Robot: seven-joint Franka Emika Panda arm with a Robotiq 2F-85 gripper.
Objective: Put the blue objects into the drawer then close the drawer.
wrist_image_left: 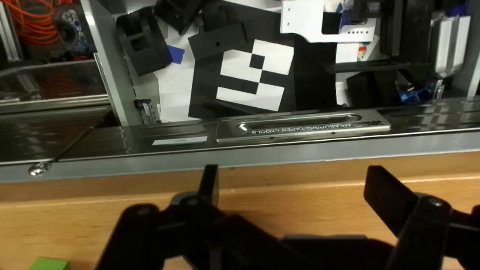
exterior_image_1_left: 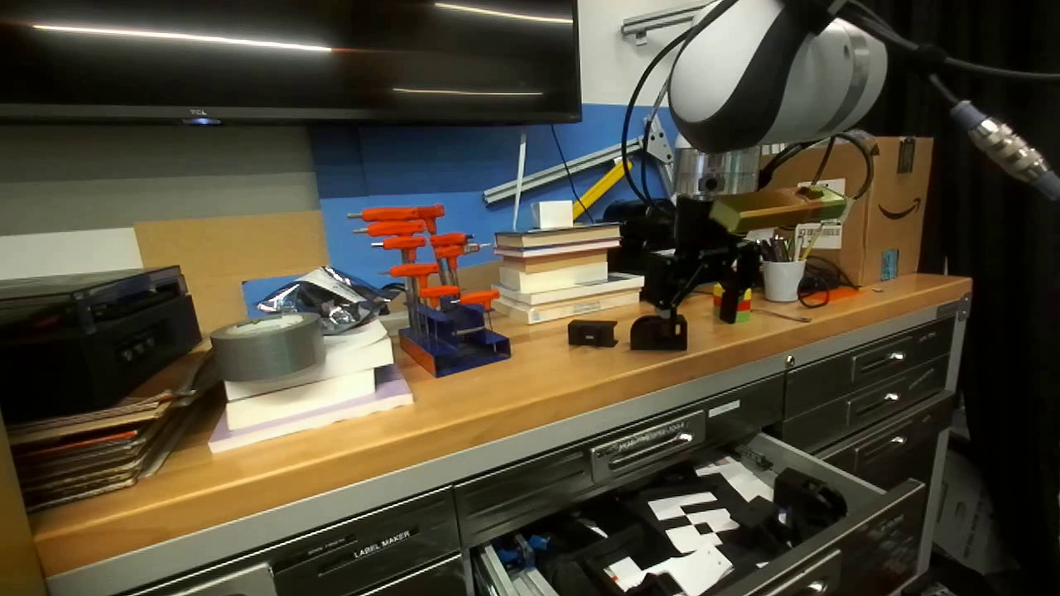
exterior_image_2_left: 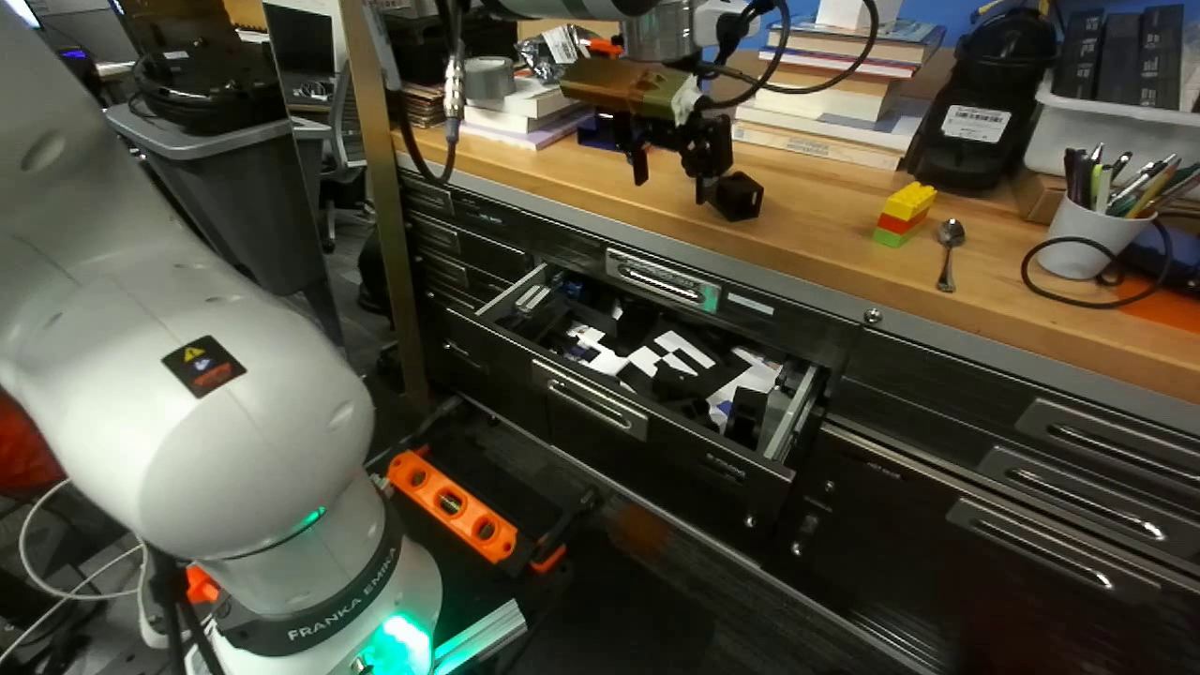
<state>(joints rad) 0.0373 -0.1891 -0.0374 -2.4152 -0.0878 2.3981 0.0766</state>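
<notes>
Two small, very dark chunky pieces, a low one [exterior_image_1_left: 592,333] and a rounded one [exterior_image_1_left: 658,334], stand side by side on the wooden worktop in an exterior view. One dark piece [exterior_image_2_left: 738,197] also shows beside the gripper in an exterior view; the gripper seems to hide the other. One shows in part in the wrist view. My gripper [exterior_image_1_left: 697,310] is open and above the worktop near the rounded piece; it also shows here [exterior_image_2_left: 671,178]. In the wrist view its fingers [wrist_image_left: 292,176] are wide apart with worktop and part of a dark piece between them. The drawer [exterior_image_2_left: 684,450] is pulled open, with dark parts and white shapes inside; its side wall [wrist_image_left: 108,63] shows too.
A blue tray with red-orange T-handle hex keys [exterior_image_1_left: 455,339] and a book stack [exterior_image_1_left: 563,290] stand by the pieces. Yellow-red-green bricks [exterior_image_2_left: 905,214], a spoon [exterior_image_2_left: 949,248] and a pen cup [exterior_image_2_left: 1078,239] stand further along. A closed drawer [exterior_image_1_left: 646,447] sits above the open one.
</notes>
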